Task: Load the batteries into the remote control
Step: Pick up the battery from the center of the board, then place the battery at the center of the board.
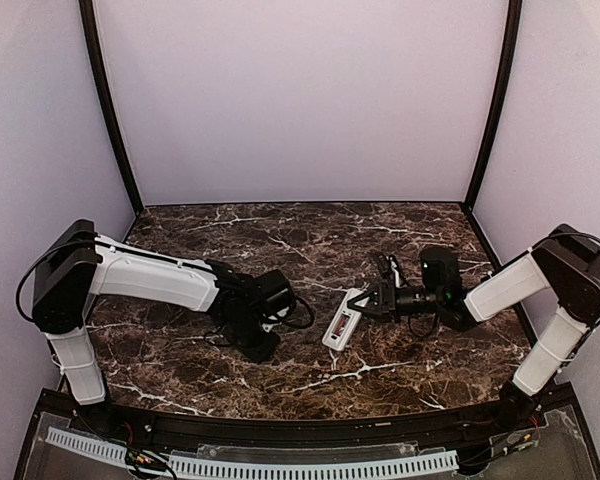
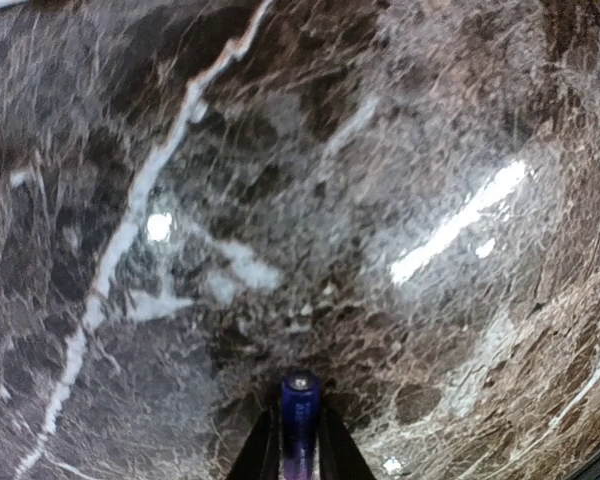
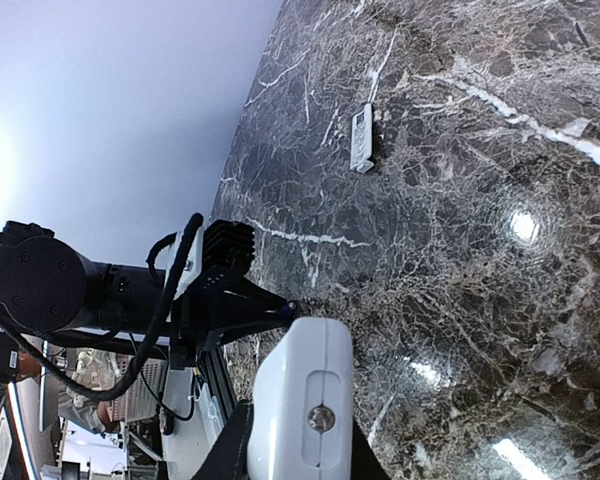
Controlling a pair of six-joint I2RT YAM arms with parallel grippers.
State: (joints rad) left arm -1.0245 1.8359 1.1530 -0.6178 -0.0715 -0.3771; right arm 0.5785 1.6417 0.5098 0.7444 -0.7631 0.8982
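Note:
A slim bluish-purple battery [image 2: 300,400] stands end-on between the black fingers of my left gripper [image 2: 300,440], which is shut on it just above the marble. From above, that gripper [image 1: 264,346] is left of centre, pointing down at the table. The white remote control [image 1: 341,323] is held slanted above the table's middle, and my right gripper [image 1: 366,304] is shut on its far end. In the right wrist view the remote's rounded white end [image 3: 305,380] fills the space between the fingers of that gripper [image 3: 295,445]. Beyond it, the battery's blue tip [image 3: 292,305] shows at the left gripper's tip.
A small white oblong piece [image 3: 362,138] lies flat on the dark marble table [image 1: 310,235], away from both grippers. Pale walls close in the back and sides. A black rail [image 1: 310,430] runs along the near edge.

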